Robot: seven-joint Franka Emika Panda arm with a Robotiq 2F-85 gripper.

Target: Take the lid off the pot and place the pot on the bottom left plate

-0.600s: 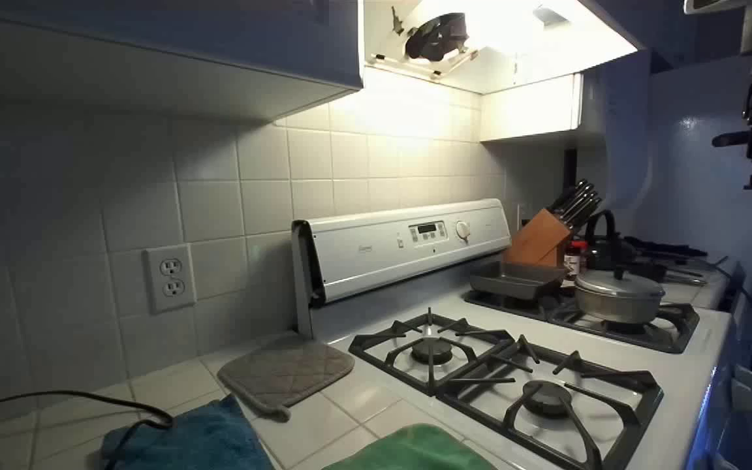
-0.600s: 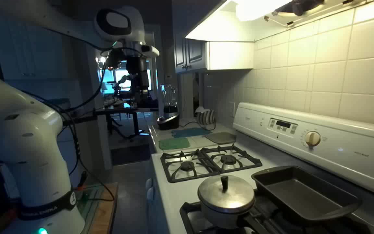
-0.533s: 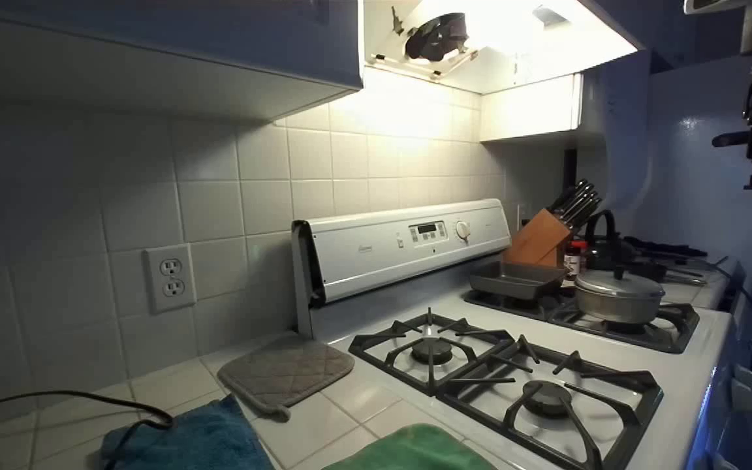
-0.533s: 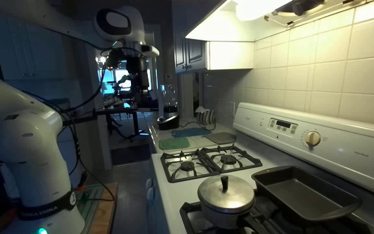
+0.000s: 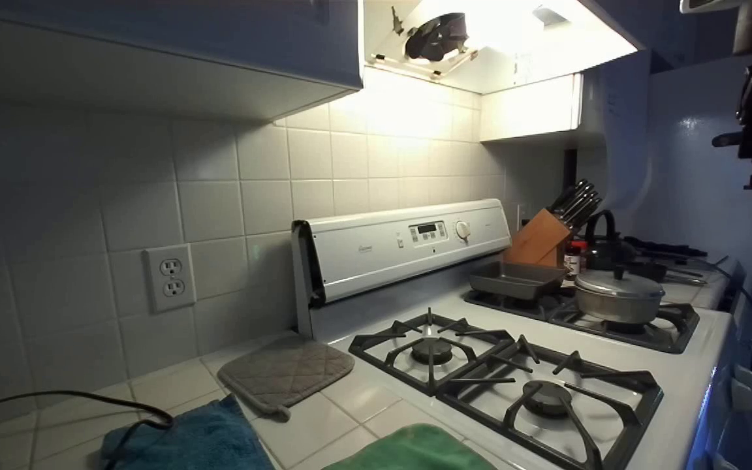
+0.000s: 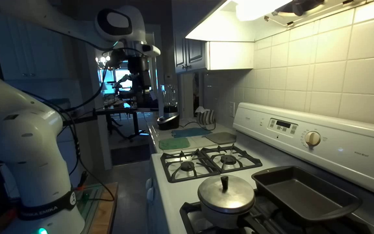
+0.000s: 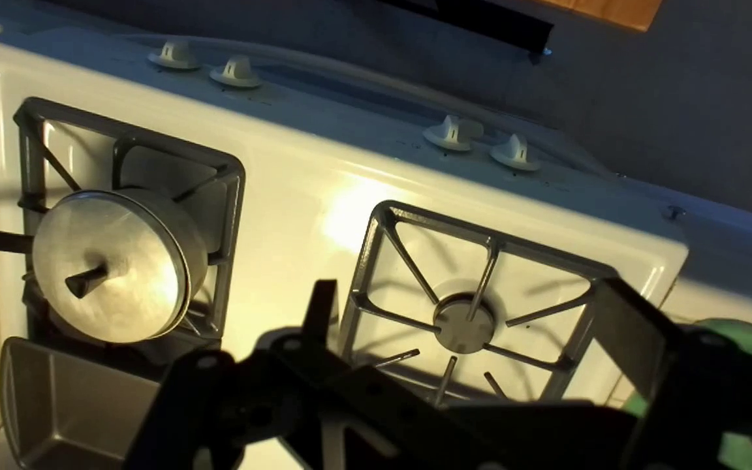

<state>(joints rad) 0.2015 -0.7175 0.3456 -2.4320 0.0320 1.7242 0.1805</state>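
The lid (image 6: 235,196) is round silver metal with a dark knob. It sits on the pot (image 6: 221,220), a grey metal pot with a dark handle, standing on a front burner. Lid (image 5: 619,282) and pot (image 5: 616,308) also show in an exterior view. In the wrist view the lid (image 7: 128,261) and pot (image 7: 190,225) are at the left. The bottom left plate (image 7: 464,326), a bare burner with black grate, shows between the fingers. It also shows in both exterior views (image 5: 547,398) (image 6: 187,166). My gripper (image 7: 470,294) is open and empty, high in front of the stove.
A dark rectangular baking pan (image 6: 304,191) stands behind the pot. A knife block (image 5: 538,240) and a kettle (image 5: 604,251) stand past the pot. A range hood (image 6: 219,29) hangs above the stove. Green (image 6: 174,143) and blue (image 6: 192,132) cloths lie on the counter.
My arm and gripper have shifted slightly toward the stove, and the gripper looks turned a little. The pot, lid and burners have not moved.
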